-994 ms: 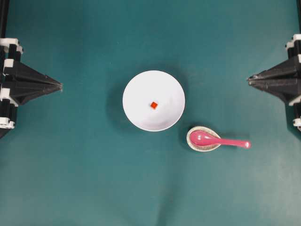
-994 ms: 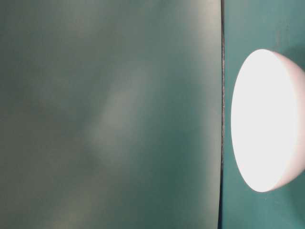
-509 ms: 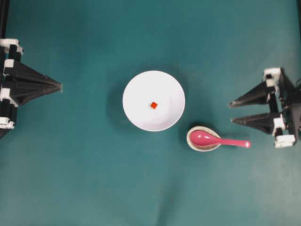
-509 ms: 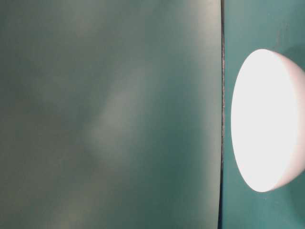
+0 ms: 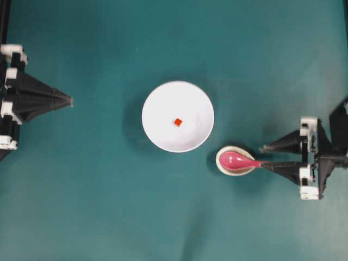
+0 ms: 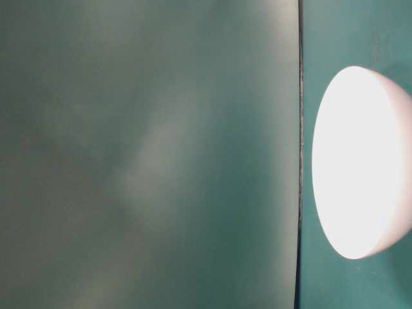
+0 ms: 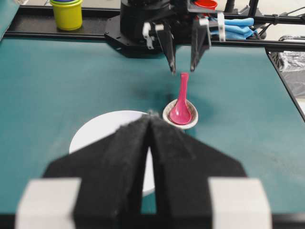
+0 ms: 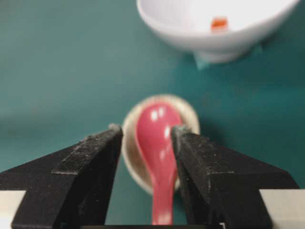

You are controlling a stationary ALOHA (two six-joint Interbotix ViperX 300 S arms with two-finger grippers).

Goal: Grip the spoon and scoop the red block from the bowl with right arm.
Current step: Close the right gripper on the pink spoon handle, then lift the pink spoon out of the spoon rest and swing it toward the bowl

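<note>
The pink spoon [image 5: 239,161] lies with its scoop in a small speckled dish [image 5: 222,165], handle pointing right. My right gripper [image 5: 262,156] is open at the handle. In the right wrist view the spoon [image 8: 157,138] runs between the spread fingers of the right gripper [image 8: 147,130], ungripped. The white bowl [image 5: 163,103] stands mid-table with the red block [image 5: 178,122] inside, and both the bowl [image 8: 190,33] and red block [image 8: 219,23] lie beyond the spoon. At the far left, my left gripper [image 5: 70,100] is shut and empty.
The left wrist view shows a black rail along the far table edge, with a yellow-green cup [image 7: 67,13] and blue cloth [image 7: 236,26] behind it. The bowl [image 6: 360,161] fills the right side of the table-level view.
My right gripper has opened wide and moved from the right edge in toward the spoon, now standing over its handle. The left arm, bowl and block have not moved.
</note>
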